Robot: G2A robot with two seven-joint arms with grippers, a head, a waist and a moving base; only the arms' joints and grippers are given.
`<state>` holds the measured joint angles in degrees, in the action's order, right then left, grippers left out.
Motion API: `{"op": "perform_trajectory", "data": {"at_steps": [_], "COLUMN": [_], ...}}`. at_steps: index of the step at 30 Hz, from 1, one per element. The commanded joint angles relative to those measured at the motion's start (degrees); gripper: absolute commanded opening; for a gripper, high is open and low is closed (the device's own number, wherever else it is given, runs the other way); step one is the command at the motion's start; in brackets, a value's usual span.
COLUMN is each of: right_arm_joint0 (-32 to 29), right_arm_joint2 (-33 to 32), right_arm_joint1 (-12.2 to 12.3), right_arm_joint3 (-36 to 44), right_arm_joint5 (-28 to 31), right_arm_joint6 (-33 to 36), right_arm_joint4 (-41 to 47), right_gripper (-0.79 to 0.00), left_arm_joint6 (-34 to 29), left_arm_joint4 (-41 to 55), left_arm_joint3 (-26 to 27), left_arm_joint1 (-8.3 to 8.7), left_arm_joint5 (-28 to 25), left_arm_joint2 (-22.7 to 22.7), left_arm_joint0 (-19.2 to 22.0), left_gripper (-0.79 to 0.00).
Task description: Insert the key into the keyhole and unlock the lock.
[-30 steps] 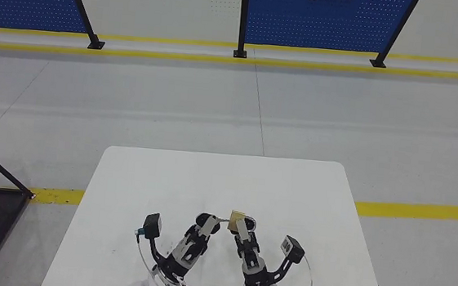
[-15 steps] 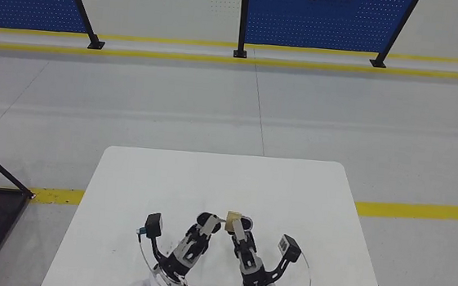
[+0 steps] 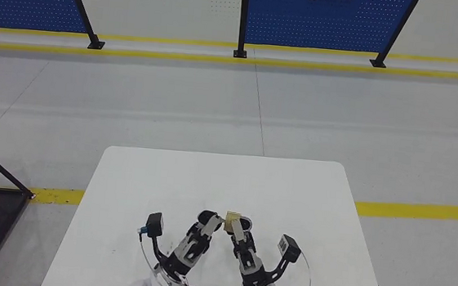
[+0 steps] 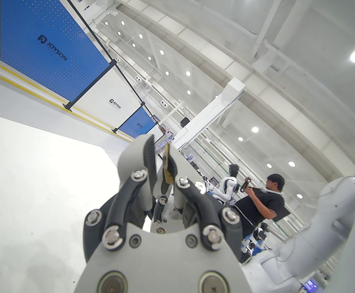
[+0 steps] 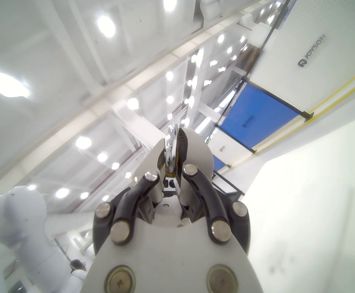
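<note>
Lower centre of the top view, above the table [image 3: 210,174], the left gripper [image 4: 159,151] is opening around the key [image 4: 166,169], apparently at its head, leaving the blade free. The right gripper [image 5: 175,144] clamps the lock [image 5: 169,156] just beside it, steadied for insertion.

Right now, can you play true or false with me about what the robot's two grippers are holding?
1. The left gripper is partly open around a thin flat brass-coloured key. True.
2. The right gripper is open and holds nothing. False: it is shut on a brass-coloured metal padlock.
3. The padlock lies flat on the white table. False: the right gripper holds it up off the table.
4. In the top view, the two grippers are close together over the end of the table nearest the robot. True.
</note>
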<state>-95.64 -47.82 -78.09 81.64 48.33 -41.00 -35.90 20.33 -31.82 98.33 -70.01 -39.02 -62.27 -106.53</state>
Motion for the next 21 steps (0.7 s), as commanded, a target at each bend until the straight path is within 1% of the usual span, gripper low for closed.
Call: {"op": "perform_trajectory", "data": {"at_steps": [1,2,5,6,8,9,11,15,17,21], "right_arm_joint0": [-0.2,-0.2,-0.3,-0.3,-0.4,-0.4,-0.4,-0.4,-0.5,-0.5], "right_arm_joint2": [-0.1,-0.2,-0.2,-0.2,-0.2,-0.2,-0.2,-0.2,-0.3,-0.3], "right_arm_joint1": [0.0,0.1,0.1,0.2,0.2,0.2,0.2,0.2,0.3,0.3], "right_arm_joint3": [0.1,0.2,0.3,0.3,0.4,0.3,0.4,0.5,0.6,0.7], "right_arm_joint5": [0.1,0.2,0.2,0.2,0.2,0.1,0.1,-0.1,-0.1,-0.4], "right_arm_joint6": [-0.1,-0.2,-0.3,-0.3,-0.4,-0.2,-0.1,0.1,0.2,0.6], "right_arm_joint4": [0.0,0.0,0.1,0.1,0.1,0.1,0.2,0.4,0.4,0.5], "right_gripper": [-0.785,-0.785,-0.785,-0.785,-0.785,-0.785,-0.785,-0.785,-0.785,-0.785], "left_arm_joint6": [-0.2,-0.3,-0.4,-0.5,-0.6,-0.7,-0.9,-1.0,-1.2,-1.6], "left_arm_joint4": [0.3,0.4,0.7,0.8,0.9,0.9,0.8,0.6,0.4,-0.1], "left_arm_joint3": [0.0,-0.1,-0.5,-0.6,-0.9,-1.0,-1.1,-1.2,-1.3,-1.3], "left_arm_joint1": [0.05,0.07,0.14,0.15,0.18,0.19,0.21,0.21,0.22,0.23], "left_arm_joint5": [-0.3,-0.4,-0.9,-1.1,-1.4,-1.6,-1.7,-1.7,-1.9,-2.4], "left_arm_joint2": [-0.3,-0.5,-1.0,-1.2,-1.4,-1.5,-1.6,-1.8,-1.9,-1.9], "left_arm_joint0": [-0.1,-0.1,-0.1,-0.1,-0.1,-0.1,-0.1,-0.1,-0.1,-0.2], "left_gripper": [-0.095,-0.166,-0.246,-0.326,-0.409,-0.425,-0.428,-0.462,-0.502,-0.523]}}
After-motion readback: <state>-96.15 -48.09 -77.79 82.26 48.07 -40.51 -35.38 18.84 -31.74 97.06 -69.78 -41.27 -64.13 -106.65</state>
